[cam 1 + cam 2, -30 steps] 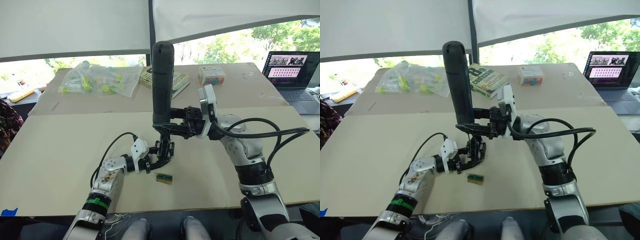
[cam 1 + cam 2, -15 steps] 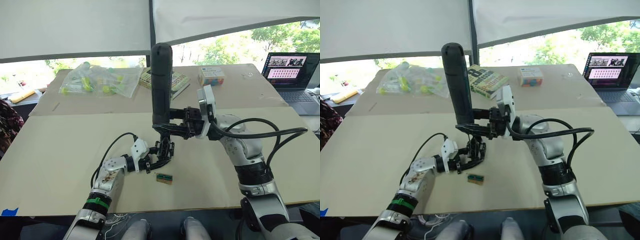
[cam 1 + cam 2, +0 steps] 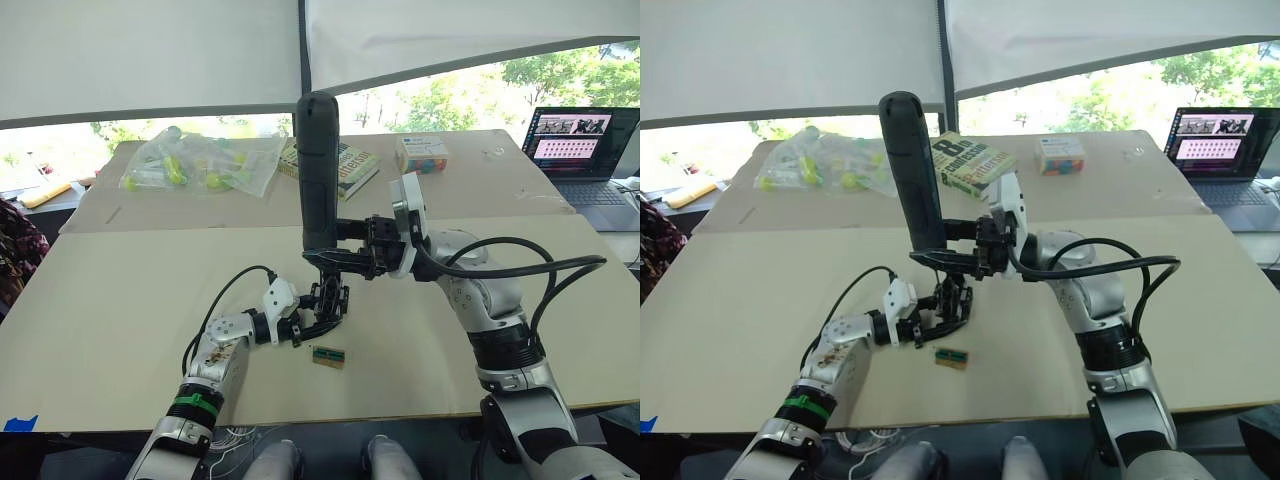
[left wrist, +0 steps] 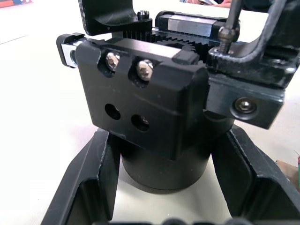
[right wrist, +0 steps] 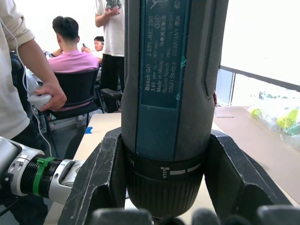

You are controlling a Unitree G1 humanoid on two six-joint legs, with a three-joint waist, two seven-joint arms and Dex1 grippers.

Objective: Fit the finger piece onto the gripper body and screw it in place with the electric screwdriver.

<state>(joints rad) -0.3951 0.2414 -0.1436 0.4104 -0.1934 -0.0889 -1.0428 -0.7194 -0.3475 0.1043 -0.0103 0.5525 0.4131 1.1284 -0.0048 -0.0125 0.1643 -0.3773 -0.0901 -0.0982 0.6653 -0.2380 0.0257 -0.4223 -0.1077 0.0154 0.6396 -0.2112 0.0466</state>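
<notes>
Electric screwdriver [image 3: 319, 170] is clamped near-upright in right pincer [image 3: 352, 255], bit pointing down at gripper body [image 3: 327, 300] directly below, which is gripped at base by left pincer [image 3: 312, 322] on desk [image 3: 110, 290].

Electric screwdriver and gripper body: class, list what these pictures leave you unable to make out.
- Bit tip of the electric screwdriver: in the head views, hidden behind the right tool and the gripper body; too small to tell if it sits in a screw.
- Base of the gripper body: in the left wrist view, partly hidden by the left tool's fingers.
- Screwdriver's top: cut off by the right wrist view's edge.
</notes>
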